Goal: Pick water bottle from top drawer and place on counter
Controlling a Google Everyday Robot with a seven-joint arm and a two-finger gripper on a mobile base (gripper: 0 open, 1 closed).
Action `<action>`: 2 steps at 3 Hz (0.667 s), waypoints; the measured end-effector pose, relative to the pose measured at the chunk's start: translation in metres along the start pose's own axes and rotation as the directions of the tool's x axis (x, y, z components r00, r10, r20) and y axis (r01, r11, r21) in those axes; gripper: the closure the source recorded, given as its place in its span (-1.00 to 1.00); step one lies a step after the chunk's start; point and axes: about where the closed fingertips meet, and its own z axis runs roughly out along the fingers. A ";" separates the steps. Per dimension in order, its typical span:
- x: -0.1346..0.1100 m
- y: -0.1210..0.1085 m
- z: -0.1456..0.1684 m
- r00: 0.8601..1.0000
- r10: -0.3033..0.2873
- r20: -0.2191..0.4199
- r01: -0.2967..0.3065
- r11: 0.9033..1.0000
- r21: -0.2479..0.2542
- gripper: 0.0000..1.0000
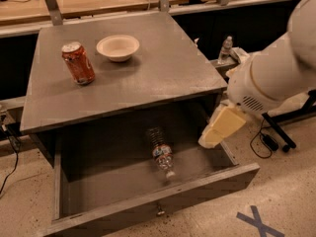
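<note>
Where the top drawer (197, 194) is pulled out, the water bottle (162, 152) lies flat inside, cap toward the front. The gripper (213, 135) hangs over the drawer's right side, near the bottle; it is open. A red can (78, 63) and a bowl (118, 47) sit on the worktop (168, 68).

Two bottles are counted: one water bottle (161, 155), one small upright bottle (225, 48). One can (78, 63), one bowl (117, 47), one top drawer (113, 214) and one counter (163, 70) are seen; one gripper (211, 138), over the drawer's right side.
</note>
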 end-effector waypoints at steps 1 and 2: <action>0.018 0.008 0.074 0.994 0.019 -0.104 -0.016 0.999 0.029 -1.00; 0.050 0.021 0.129 0.979 0.129 -0.161 -0.127 0.992 0.025 -1.00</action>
